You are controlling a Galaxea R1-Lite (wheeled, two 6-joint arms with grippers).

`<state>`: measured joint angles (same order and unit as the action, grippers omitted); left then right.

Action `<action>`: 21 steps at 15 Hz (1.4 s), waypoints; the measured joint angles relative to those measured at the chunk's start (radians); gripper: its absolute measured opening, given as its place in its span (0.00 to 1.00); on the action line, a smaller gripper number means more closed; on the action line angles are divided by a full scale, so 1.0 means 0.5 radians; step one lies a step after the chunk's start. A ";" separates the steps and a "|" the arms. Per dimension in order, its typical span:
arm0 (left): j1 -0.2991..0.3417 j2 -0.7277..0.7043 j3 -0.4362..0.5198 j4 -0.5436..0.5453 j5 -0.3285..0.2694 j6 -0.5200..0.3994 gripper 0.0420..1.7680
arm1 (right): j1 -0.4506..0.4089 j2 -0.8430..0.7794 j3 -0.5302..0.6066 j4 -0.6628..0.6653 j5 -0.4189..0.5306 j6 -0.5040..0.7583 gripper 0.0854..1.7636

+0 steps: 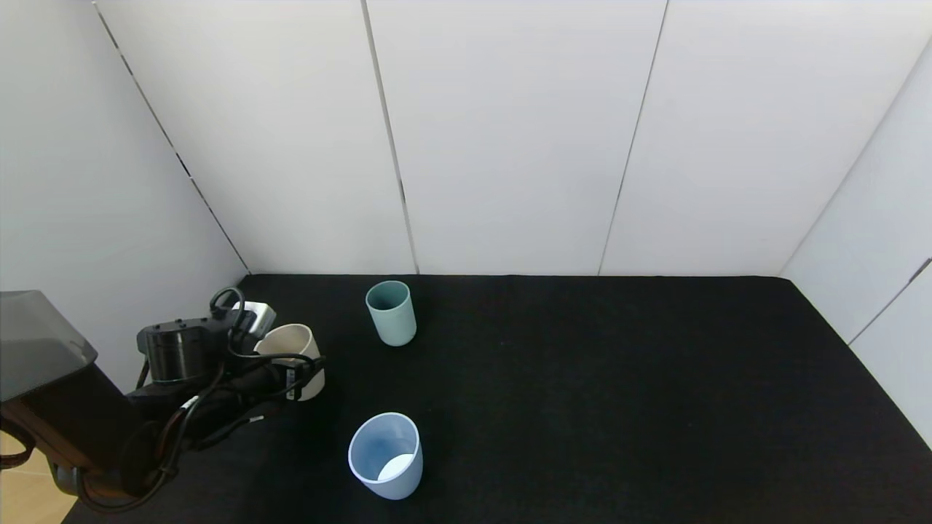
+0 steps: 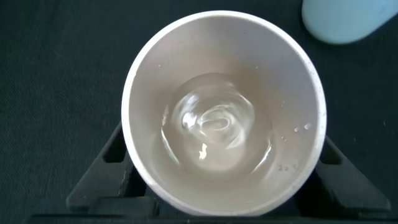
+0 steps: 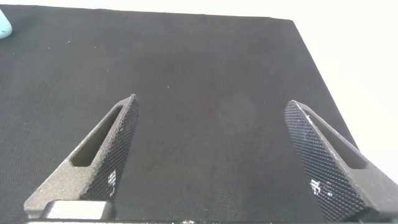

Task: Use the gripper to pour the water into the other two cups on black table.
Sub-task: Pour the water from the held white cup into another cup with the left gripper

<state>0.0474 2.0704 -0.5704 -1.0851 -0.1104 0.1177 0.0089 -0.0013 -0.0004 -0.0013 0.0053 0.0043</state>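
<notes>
Left end effector (image 2: 221,180) clamped on beige cup (image 2: 222,112) holding water (image 2: 214,124), right end effector (image 3: 221,162) apart.

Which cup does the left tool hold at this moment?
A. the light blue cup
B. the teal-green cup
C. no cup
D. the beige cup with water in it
D: the left tool has its fingers on both sides of the beige cup, with water glinting at the bottom.

Blue cup (image 1: 385,455), teal cup (image 1: 391,313), both upright.
</notes>
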 joint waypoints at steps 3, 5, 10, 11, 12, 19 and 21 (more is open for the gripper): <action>-0.009 -0.095 -0.071 0.237 -0.005 0.030 0.71 | 0.000 0.000 0.000 0.000 0.001 0.000 0.97; -0.013 -0.154 -0.161 0.407 -0.006 0.096 0.71 | 0.000 0.000 0.000 0.000 0.000 0.001 0.97; -0.028 -0.240 -0.467 0.858 -0.005 0.258 0.70 | 0.000 0.000 0.000 0.000 0.000 0.001 0.97; -0.029 -0.248 -0.532 0.942 -0.005 0.279 0.70 | 0.000 0.000 0.000 0.000 0.001 0.000 0.97; -0.030 -0.254 -0.602 1.020 -0.004 0.300 0.70 | 0.000 0.000 0.000 0.000 0.001 0.001 0.97; -0.081 -0.249 -1.063 1.537 -0.004 0.523 0.70 | 0.000 0.000 0.000 0.000 0.000 0.001 0.97; -0.109 -0.243 -1.169 1.654 -0.003 0.568 0.70 | 0.000 0.000 0.000 0.000 0.000 0.001 0.97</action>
<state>-0.0070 1.9491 -1.1549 -0.2579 -0.1119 0.4017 0.0089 -0.0013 -0.0004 -0.0013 0.0053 0.0047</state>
